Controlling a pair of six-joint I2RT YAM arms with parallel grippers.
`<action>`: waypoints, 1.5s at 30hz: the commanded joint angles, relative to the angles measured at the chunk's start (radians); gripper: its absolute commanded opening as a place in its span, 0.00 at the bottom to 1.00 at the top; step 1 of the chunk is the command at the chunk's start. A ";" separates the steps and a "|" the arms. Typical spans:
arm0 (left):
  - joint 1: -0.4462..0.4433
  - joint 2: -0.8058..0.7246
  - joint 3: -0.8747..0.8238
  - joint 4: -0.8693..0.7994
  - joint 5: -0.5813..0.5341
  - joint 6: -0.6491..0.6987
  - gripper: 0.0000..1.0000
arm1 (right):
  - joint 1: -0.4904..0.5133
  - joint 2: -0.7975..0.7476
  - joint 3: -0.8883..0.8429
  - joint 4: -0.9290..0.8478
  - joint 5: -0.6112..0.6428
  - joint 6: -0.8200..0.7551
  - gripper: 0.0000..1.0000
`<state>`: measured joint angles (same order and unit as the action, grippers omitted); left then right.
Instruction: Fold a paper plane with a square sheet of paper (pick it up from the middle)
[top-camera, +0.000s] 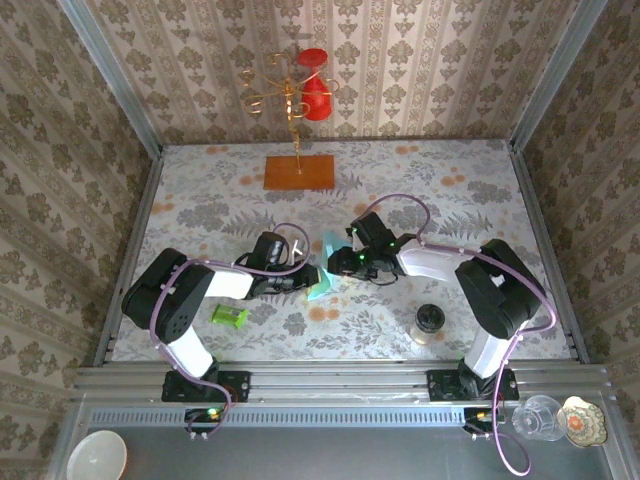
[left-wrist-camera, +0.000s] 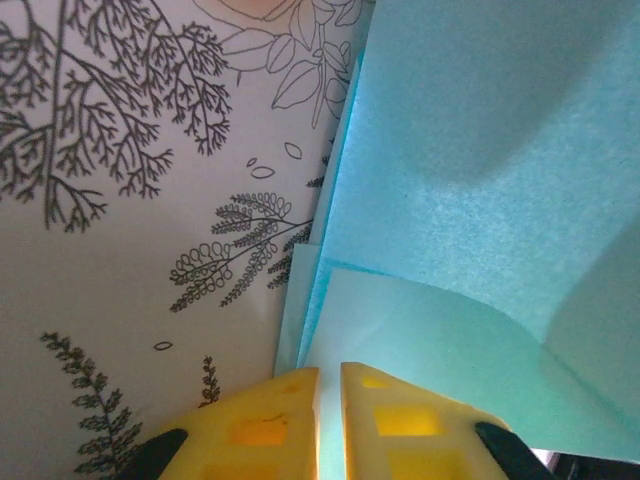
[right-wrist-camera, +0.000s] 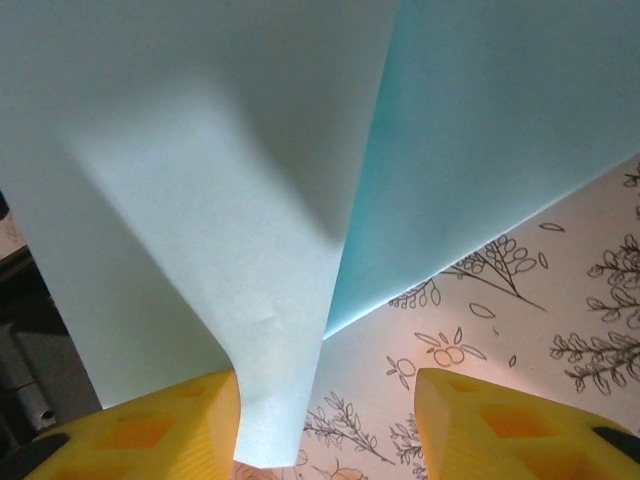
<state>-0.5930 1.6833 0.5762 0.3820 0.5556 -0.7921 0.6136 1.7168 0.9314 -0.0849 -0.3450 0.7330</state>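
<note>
The square sheet of paper is light blue, folded into layers and lifted off the table between my two grippers. In the left wrist view the sheet rises in overlapping layers, and my left gripper has its yellow fingers pinched almost together on the lower edge. In the right wrist view a curled flap of the sheet hangs down against the left finger. My right gripper stands open around that flap, its other finger well clear of it. The paper plane is not finished yet.
An orange board at the back carries a gold wire stand with a red goblet. A small green packet lies near the left arm. A dark-lidded jar stands near the right arm. A bowl and a glass sit on the front ledge.
</note>
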 joint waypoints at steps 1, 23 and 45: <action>-0.008 0.073 -0.026 -0.044 -0.067 0.019 0.15 | 0.005 -0.048 -0.027 0.072 -0.009 -0.027 0.56; -0.006 0.074 -0.014 -0.041 -0.049 0.032 0.14 | 0.028 -0.042 -0.050 0.086 0.064 0.062 0.45; -0.170 -0.282 0.029 -0.245 -0.334 0.419 0.29 | 0.018 -0.101 -0.023 -0.051 0.157 0.386 0.00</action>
<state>-0.7319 1.4483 0.5907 0.1986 0.3393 -0.5232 0.6331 1.6585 0.9039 -0.1001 -0.2050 1.0393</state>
